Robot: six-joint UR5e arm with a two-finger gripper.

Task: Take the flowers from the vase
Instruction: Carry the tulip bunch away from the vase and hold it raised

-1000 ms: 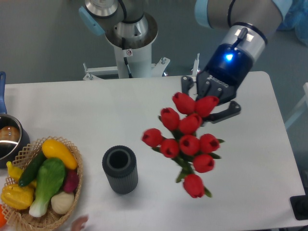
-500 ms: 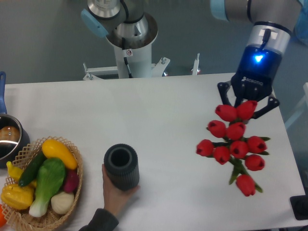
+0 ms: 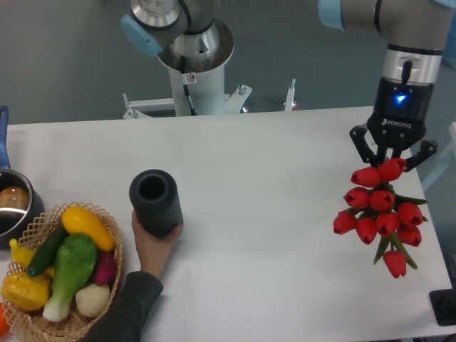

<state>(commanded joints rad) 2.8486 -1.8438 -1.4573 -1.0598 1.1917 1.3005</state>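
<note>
Gripper: fingers clamped around the top of the flowers, near the table's right edge.
Flowers: hanging from the gripper, well apart from the vase.
Vase: upright, held by a person's hand beside the basket.

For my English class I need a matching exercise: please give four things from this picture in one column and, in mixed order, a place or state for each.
1. flowers
2. vase
3. basket
4. pot

A. at the table's left edge
B. held by a person's hand
C. full of vegetables
D. hanging from the gripper, near the table's right edge

Pairs: 1-D, 2-B, 3-C, 4-A
</note>
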